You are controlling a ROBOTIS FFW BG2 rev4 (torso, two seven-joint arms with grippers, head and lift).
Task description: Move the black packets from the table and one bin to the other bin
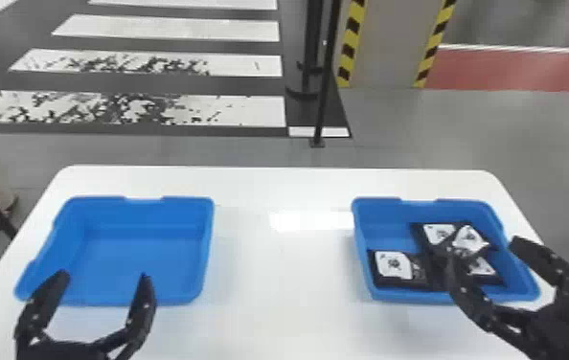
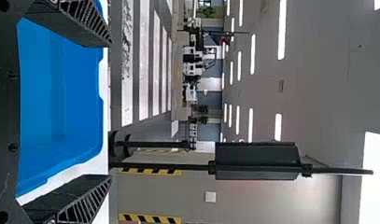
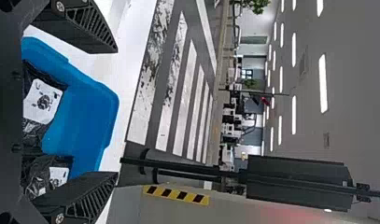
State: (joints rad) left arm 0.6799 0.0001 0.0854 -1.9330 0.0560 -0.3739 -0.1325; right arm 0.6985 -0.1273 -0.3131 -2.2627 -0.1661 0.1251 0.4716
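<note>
Have left black two-fingered pincer (image 1: 103, 274) apart at the near side of the left blue plastic bin (image 1: 140, 253), right black pincer (image 1: 483, 246) apart above the right blue plastic bin (image 1: 386, 240). Can see flat black white-labelled packets (image 1: 393, 265) inside the latter, on the white bench (image 1: 274, 287).

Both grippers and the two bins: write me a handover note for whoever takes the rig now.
Left gripper: open, by the left bin's near side.
Right gripper: open, at the right bin.
Packets: those in sight lie in the right bin.
Done, left: unclear. If the right bin is the target, likely finished; otherwise all these remain. Confirm first.
</note>
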